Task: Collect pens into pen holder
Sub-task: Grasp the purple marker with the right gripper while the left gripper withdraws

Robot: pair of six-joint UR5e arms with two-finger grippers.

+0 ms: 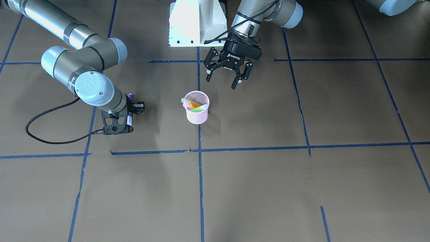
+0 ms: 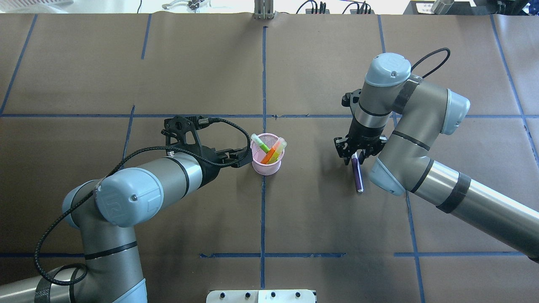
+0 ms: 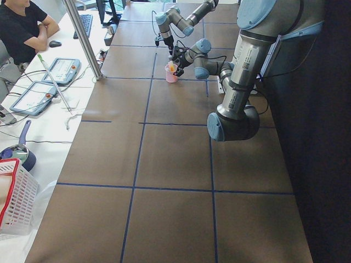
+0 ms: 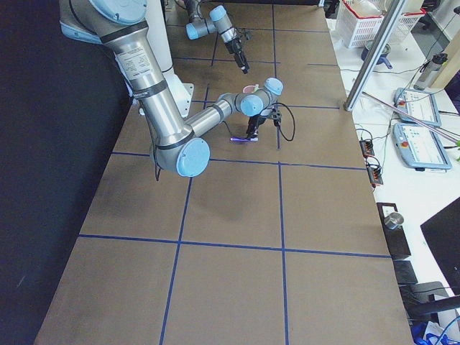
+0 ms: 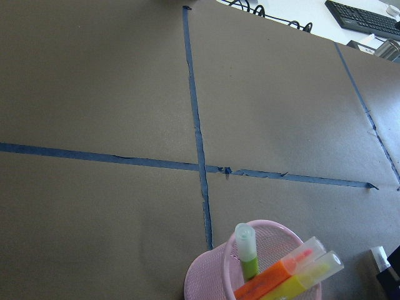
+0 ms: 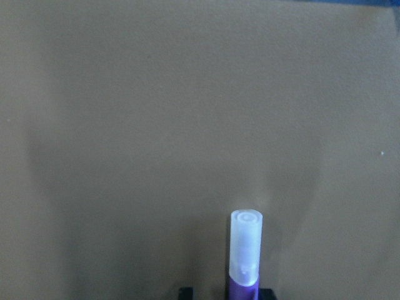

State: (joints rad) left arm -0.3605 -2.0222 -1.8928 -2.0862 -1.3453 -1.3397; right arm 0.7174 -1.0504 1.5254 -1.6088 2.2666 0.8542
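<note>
The pink mesh pen holder (image 2: 266,165) stands upright at the table's middle and also shows in the front view (image 1: 197,116). It holds a green pen (image 5: 248,253), an orange pen (image 5: 275,279) and a yellow-green pen (image 5: 312,272), all leaning with their pale caps up. The purple pen (image 2: 358,179) lies low at the table surface, well to the holder's right. My right gripper (image 2: 357,156) is down on it and closing on it. Its pale cap (image 6: 245,250) sticks out past the black fingers. My left gripper (image 1: 225,76) is open and empty, hovering close beside the holder.
The brown table cover is crossed by blue tape lines (image 2: 263,75). The robot's white base (image 1: 196,23) stands in front of the holder. The left arm's black cable (image 2: 168,147) loops near the holder. A side desk with a white basket (image 3: 13,203) and an operator (image 3: 22,27) lies beyond the table's edge.
</note>
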